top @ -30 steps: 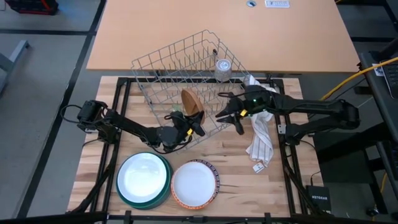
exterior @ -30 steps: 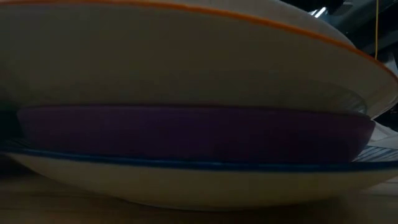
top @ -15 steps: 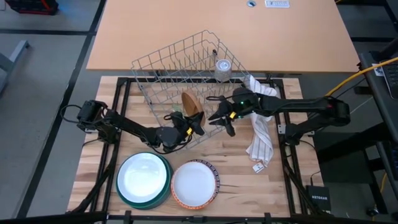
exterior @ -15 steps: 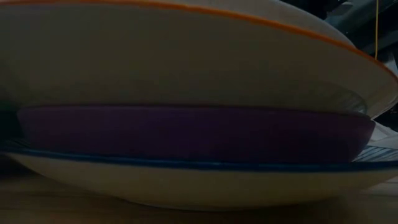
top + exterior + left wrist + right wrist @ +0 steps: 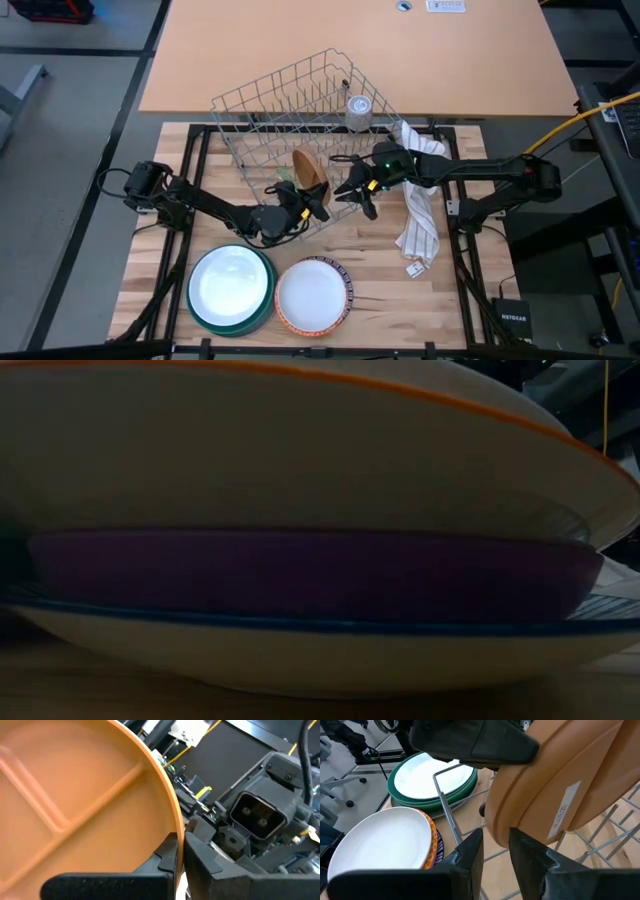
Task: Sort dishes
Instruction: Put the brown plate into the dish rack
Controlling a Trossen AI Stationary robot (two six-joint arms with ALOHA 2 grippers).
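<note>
A brown dish (image 5: pixel 310 168) stands on edge in the grey wire rack (image 5: pixel 262 108), its lower rim among the wires. My left gripper (image 5: pixel 308 200) is shut on it from the near side. My right gripper (image 5: pixel 356 194) is open just right of the dish. In the right wrist view its fingers (image 5: pixel 470 855) point at the dish's lower rim (image 5: pixel 496 831), and I cannot tell whether they touch it. A stack of large green and white plates (image 5: pixel 232 288) and a stack of smaller plates (image 5: pixel 313 295) stand at the near edge. The smaller stack fills the low view (image 5: pixel 300 570). My left gripper pinches the brown dish's rim (image 5: pixel 178 827) between its two fingers. It comes from the table's near-left side, slanting up. The dish stays upright on edge in the rack, its divided face (image 5: pixel 75 805) toward my left wrist.
A clear glass (image 5: pixel 358 112) stands in the rack's far right corner. The white striped cloth (image 5: pixel 420 215) lies right of the rack, under my right arm. Bare wood lies between the rack and the stacks. A tan tabletop (image 5: pixel 360 50) lies beyond the rack.
My right gripper has moved toward the table's left, up to the brown dish in the rack. My left gripper and the dish have stayed where they were.
</note>
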